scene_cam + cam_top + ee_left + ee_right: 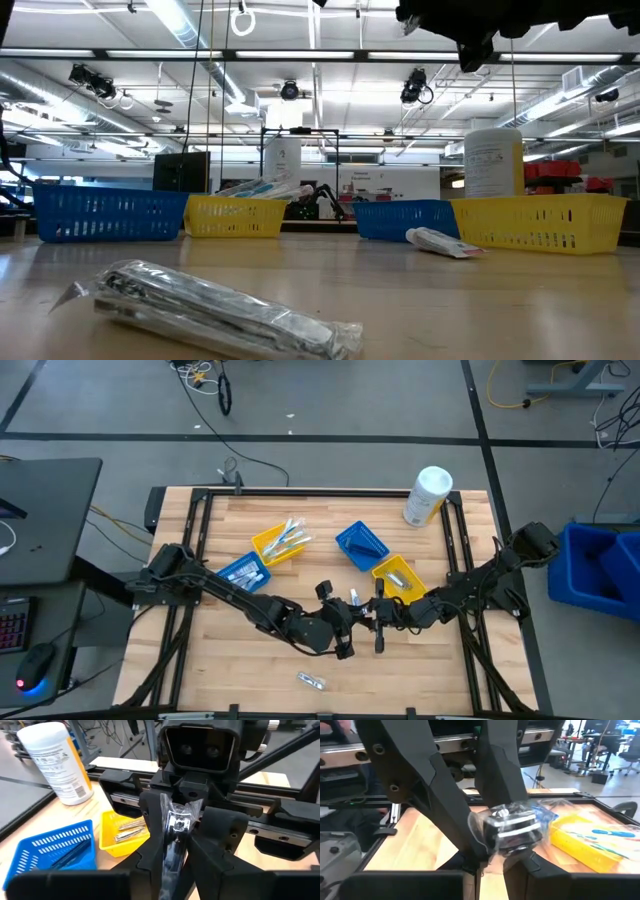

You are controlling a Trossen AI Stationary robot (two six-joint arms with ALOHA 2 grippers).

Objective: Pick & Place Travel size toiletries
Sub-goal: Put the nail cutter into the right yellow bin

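Handover mid-table: wrapped nail clipper pinched between both grippers

Near edge: spare wrapped item (215, 308) lies loose. Centre: right gripper (381, 622) fingers clamp the nail clipper's crinkly plastic; left gripper (345, 622) fingers also on it, w/ grip looking looser. Likely light, stiff core, slippery film; best gripped mid-body. Far: wipes canister (428, 495), label unreadable.

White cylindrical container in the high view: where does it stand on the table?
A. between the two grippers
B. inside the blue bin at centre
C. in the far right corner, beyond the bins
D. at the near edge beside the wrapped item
C: the white cylindrical container stands alone at the table's far right corner.
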